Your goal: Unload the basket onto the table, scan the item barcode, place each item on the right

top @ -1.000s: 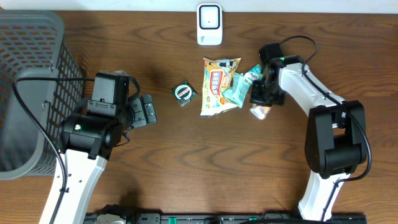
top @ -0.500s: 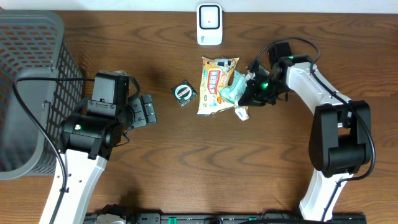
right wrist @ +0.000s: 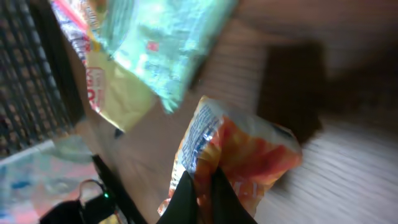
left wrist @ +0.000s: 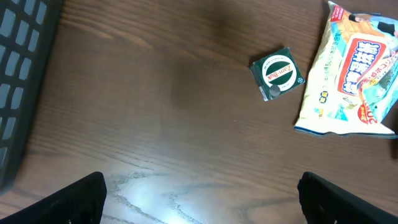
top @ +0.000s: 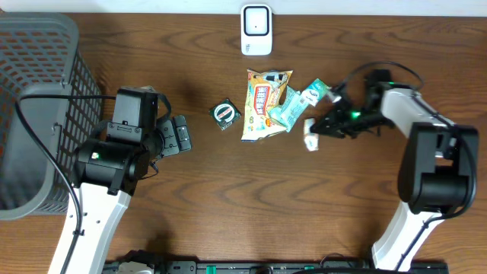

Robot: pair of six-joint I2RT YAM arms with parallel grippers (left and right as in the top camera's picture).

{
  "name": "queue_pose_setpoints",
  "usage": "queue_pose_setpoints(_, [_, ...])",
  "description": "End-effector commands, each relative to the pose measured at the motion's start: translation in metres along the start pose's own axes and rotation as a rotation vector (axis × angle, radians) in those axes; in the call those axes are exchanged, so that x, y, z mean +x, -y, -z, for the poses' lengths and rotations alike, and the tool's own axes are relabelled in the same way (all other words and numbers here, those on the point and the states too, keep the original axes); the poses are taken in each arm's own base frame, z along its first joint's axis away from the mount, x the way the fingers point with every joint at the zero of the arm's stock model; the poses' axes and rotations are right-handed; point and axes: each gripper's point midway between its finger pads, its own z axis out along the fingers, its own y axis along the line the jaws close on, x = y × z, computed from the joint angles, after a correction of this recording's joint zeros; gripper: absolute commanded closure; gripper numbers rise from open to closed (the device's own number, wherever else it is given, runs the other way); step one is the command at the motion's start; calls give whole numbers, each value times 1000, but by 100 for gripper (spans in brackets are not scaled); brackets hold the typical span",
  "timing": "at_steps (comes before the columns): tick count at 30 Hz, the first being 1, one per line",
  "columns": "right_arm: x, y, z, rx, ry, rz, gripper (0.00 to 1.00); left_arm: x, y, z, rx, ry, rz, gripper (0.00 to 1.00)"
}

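snack packet [right wrist: 239, 155] | pinched in right hand [right wrist: 202, 186] (orange wrapper); left hand [left wrist: 200, 199] wide open, empty

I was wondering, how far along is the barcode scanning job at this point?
Done: the right gripper is shut on a small orange-and-white packet, so an item is picked. In hand: that packet is beside the pile, well short of the white scanner. Left: presenting its barcode there. The yellow snack bag, teal packet and green box lie on the table.
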Motion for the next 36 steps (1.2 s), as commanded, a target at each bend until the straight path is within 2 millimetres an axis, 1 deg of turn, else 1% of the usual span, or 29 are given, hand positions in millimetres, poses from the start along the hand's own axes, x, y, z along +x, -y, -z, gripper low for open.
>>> queue_pose_setpoints(1, [5, 19, 22, 47, 22, -43, 99, -3, 1, 1, 3, 4, 11, 2])
queue_pose_setpoints(2, [8, 27, 25, 77, 15, -63, 99, -3, 1, 1, 3, 5, 11, 2])
queue_pose_setpoints(4, [12, 34, 29, 105, 4, -89, 99, -3, 1, 1, 3, 5, 11, 2])
queue_pose_setpoints(5, [14, 35, 30, 102, 1, -97, 99, -3, 1, 1, 3, 4, 11, 2])
queue_pose_setpoints(7, [12, 25, 29, 49, 9, -91, 99, -3, 1, 1, 3, 5, 11, 2])
queue_pose_setpoints(9, [8, 7, 28, -51, 25, -39, 99, -3, 1, 1, 3, 4, 11, 2])
queue_pose_setpoints(11, [4, -17, 30, -188, 55, 43, 99, -3, 1, 1, 3, 5, 11, 2])
queue_pose_setpoints(13, [-2, -47, 38, -356, 113, 153, 99, -3, 1, 1, 3, 5, 11, 2])
queue_pose_setpoints(14, [-4, -56, 42, -411, 141, 196, 99, -3, 1, 1, 3, 5, 11, 2])
queue_pose_setpoints(16, [-8, -66, 48, -471, 187, 279, 99, -3, 1, 1, 3, 4, 11, 2])
queue_pose_setpoints(22, [-20, -62, 45, -429, 242, 456, 99, -3, 1, 1, 3, 4, 11, 2])
queue_pose_setpoints(25, [-25, -64, 41, -416, 255, 517, 99, -3, 1, 1, 3, 4, 11, 2])
queue_pose_setpoints(28, [-25, -64, 34, -399, 248, 552, 99, -3, 1, 1, 3, 4, 11, 2])
queue_pose_setpoints(32, [-15, -62, 17, -391, 211, 554, 99, -3, 1, 1, 3, 4, 11, 2])
queue_pose_setpoints(36, [0, -46, -1, -345, 171, 537, 99, -3, 1, 1, 3, 5, 11, 2])
